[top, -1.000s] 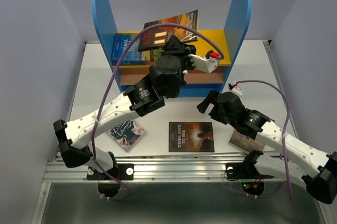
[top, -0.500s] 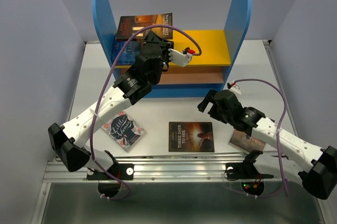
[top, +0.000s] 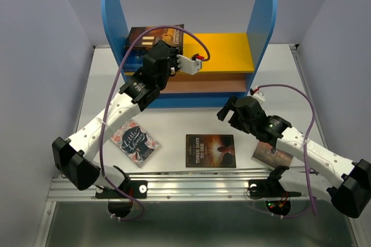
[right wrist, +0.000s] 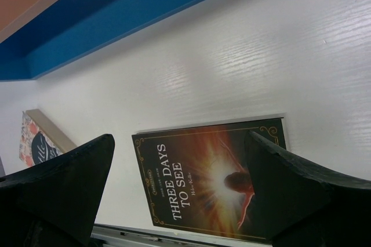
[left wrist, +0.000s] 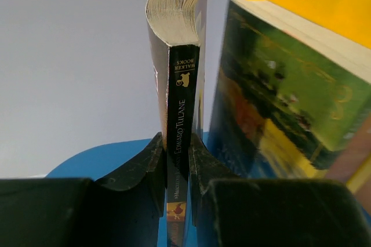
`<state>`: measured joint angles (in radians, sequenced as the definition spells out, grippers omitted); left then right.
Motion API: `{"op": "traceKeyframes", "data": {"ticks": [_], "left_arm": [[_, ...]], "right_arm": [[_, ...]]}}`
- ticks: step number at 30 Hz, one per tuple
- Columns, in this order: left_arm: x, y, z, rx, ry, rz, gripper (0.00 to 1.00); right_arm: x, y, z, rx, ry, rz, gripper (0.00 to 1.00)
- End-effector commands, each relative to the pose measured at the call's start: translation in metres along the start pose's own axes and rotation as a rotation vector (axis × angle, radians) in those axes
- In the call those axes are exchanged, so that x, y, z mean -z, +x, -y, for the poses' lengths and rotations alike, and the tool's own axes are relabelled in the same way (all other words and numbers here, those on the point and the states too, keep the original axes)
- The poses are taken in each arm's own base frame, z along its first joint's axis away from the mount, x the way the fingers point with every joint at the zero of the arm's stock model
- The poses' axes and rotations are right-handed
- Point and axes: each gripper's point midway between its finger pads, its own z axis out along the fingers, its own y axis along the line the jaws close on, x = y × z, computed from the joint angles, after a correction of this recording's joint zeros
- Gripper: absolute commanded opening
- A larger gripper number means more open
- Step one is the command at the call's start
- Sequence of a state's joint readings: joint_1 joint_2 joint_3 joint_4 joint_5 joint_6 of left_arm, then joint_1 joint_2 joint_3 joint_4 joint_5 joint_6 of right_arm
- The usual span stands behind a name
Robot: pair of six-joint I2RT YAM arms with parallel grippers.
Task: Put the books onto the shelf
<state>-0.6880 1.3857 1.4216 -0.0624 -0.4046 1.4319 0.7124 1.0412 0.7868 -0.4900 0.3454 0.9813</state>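
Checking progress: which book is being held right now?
The black-spined Edward Tulane book, pinched in the left end effector by the shelf; Three Days to See and Little Women lie flat on the table.

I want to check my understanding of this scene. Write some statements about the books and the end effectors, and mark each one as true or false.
1. The left end effector is closed on the Edward Tulane book. True.
2. The right end effector is shut on Three Days to See. False: it is open, and that book lies flat on the table.
3. Little Women stands on the shelf. False: it lies on the table.
4. The shelf's side panels are blue. True.
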Motion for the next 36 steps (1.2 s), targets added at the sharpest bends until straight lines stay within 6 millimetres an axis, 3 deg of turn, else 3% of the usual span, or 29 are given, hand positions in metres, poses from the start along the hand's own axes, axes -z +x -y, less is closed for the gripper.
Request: {"op": "traceKeyframes", "data": {"ticks": [1, 22, 24, 25, 28, 31, 36], "left_arm": [[0.019, 0.001, -0.017, 0.051, -0.041, 0.041, 0.00], [0.023, 0.025, 0.005, 0.096, 0.011, 0.000, 0.01], [0.023, 0.028, 0.008, 0.094, 0.022, -0.011, 0.06], [0.023, 0.028, 0.010, 0.092, 0.027, -0.012, 0.15], [0.023, 0.028, 0.014, 0.097, 0.032, -0.006, 0.17], [0.023, 0.029, 0.020, 0.099, 0.040, -0.013, 0.27], [0.022, 0.032, 0.023, 0.105, 0.038, -0.022, 0.36]], "right_arm": [[0.005, -0.024, -0.013, -0.015, -0.017, 0.072, 1.00], [0.000, -0.027, -0.015, 0.000, -0.004, 0.068, 1.00], [0.000, -0.028, -0.015, -0.002, -0.003, 0.072, 1.00], [0.000, -0.028, -0.015, -0.002, -0.003, 0.072, 1.00], [0.000, -0.028, -0.014, -0.003, 0.000, 0.074, 1.00], [0.000, -0.028, -0.015, -0.004, -0.002, 0.073, 1.00], [-0.001, -0.027, -0.015, -0.004, -0.001, 0.067, 1.00]]}}
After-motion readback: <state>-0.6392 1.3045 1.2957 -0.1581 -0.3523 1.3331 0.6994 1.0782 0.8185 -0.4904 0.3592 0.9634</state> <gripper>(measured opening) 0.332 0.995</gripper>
